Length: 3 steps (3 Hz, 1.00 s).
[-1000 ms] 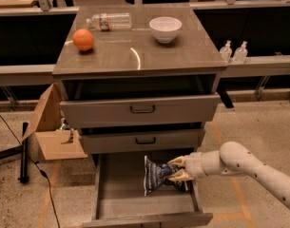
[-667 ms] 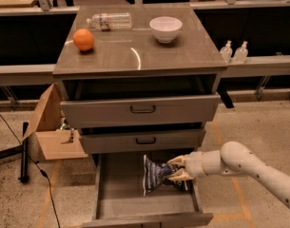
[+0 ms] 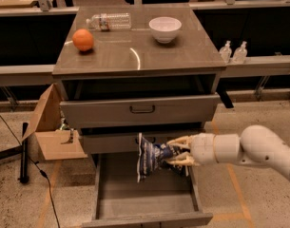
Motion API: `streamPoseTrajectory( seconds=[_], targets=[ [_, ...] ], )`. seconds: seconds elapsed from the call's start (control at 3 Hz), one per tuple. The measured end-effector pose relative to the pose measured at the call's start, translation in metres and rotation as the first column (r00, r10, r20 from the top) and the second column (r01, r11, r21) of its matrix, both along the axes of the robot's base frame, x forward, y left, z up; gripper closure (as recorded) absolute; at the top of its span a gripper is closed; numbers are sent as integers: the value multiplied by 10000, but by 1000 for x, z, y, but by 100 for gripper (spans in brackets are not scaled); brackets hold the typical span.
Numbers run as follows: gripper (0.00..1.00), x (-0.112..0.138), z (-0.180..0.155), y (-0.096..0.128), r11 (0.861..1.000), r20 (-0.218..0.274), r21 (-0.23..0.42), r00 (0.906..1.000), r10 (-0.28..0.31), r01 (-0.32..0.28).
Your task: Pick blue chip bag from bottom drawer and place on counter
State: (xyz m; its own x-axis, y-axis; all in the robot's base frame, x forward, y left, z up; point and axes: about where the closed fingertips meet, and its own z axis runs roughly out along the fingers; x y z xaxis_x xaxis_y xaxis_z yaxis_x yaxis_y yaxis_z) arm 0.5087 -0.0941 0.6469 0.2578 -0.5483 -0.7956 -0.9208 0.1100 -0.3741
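Camera view: I look down from the front on a grey metal drawer cabinet, with the arm coming in from the right.
Gripper: my cream-coloured two-finger gripper (image 3: 172,152) sits low at the cabinet's right front, level with the middle drawer (image 3: 111,142) and over the open bottom drawer.
Jaws: one finger above and one below, clamped on the right side of the bag.
Blue chip bag: the small crinkled dark blue foil bag with white markings (image 3: 151,158) stands roughly upright in the grip, its top edge in front of the middle drawer's face and its lower part over the bottom drawer's inside; I cannot tell whether its lower edge touches the floor of the drawer.
Bottom drawer: the lowest grey metal tray drawer (image 3: 98,191) is pulled far out towards me, and the bag is the only thing I see over it.
Upper drawers: the top drawer with a dark handle (image 3: 142,109) stands out a little from the cabinet.
Counter: the glossy grey-brown rectangular top (image 3: 135,56) carries a round orange fruit (image 3: 82,39) at the left, a clear plastic bottle lying on its side (image 3: 109,21) at the back, and a white bowl (image 3: 164,28) at the back right, all well apart from the bag.
Surroundings: an open brown cardboard box (image 3: 49,132) sits on the floor just left of the cabinet.
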Motion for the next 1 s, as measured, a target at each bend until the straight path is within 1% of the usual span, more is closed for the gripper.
streamPoseTrajectory(
  seconds=[0.33,0.67,1.0],
  targets=[
    [100,-1,80,12,9994,525,352,9986,0,-18],
    [100,-3,134,20,9943,1072,907,9921,-656,560],
    [100,4,136,19,9922,1228,970,9883,-903,786]
  ],
)
